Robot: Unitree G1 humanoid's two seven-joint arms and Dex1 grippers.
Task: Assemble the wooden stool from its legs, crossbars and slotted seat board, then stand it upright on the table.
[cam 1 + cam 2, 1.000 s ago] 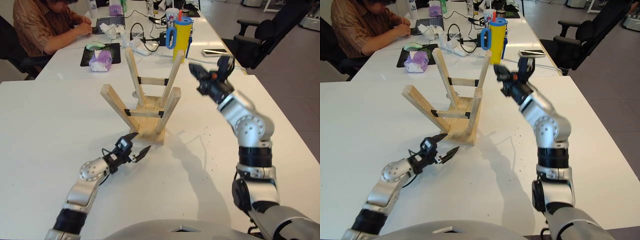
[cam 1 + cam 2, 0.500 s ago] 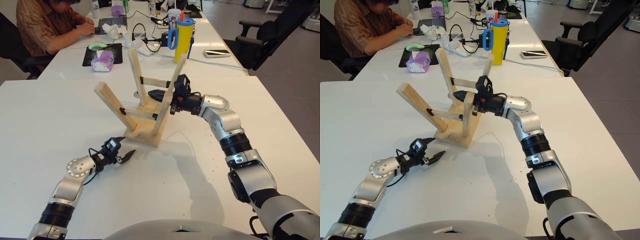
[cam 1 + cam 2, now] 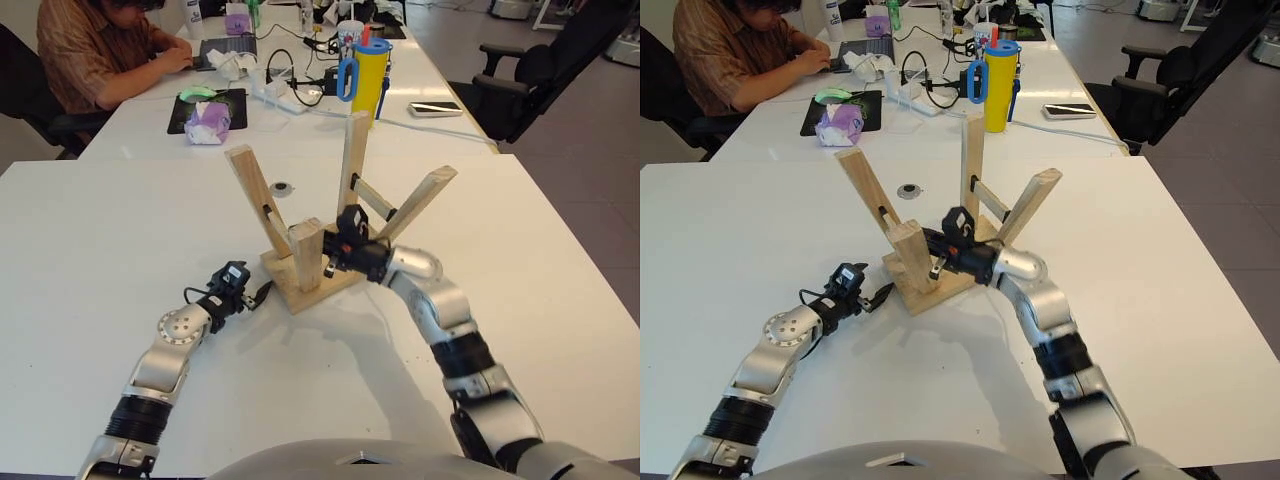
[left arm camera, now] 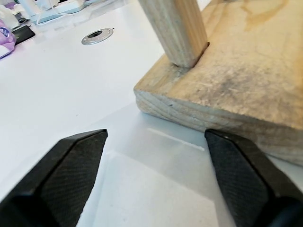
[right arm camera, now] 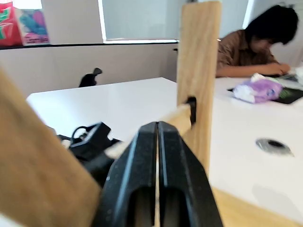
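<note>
left eye view: the white table [image 3: 90, 250] spreads wide under both my arms. its far edge butts against a second white table [image 3: 140, 125] that carries a purple tissue pack [image 3: 208, 122], a tall yellow bottle [image 3: 368, 68], cables and a phone [image 3: 434, 107]. a round metal grommet [image 3: 283, 186] is set in my table just beyond the stool. past the right edge there is grey floor and a black office chair [image 3: 525, 70].

the stool [image 3: 345, 215] sits upside down near the middle of the table. its seat board [image 3: 290, 288] lies flat on the surface and its four legs splay upward. a crossbar [image 3: 373, 200] joins the tallest leg [image 3: 353, 150] to the one leaning right [image 3: 420, 200].

my left gripper [image 4: 155, 137] lies low on the table at the near left corner of the seat board. its two fingers are spread wide apart with nothing between them, and the board's edge is just ahead of the tips. whether they touch the wood i cannot tell.

my right gripper [image 5: 157, 126] is in among the legs, above the seat board. its fingers are pressed flat together with nothing gripped. a crossbar runs behind them into a leg [image 5: 199, 71].

the stool stands well apart from every table edge, with broad white surface on both sides of it. the legs crowd close around my right wrist.
</note>
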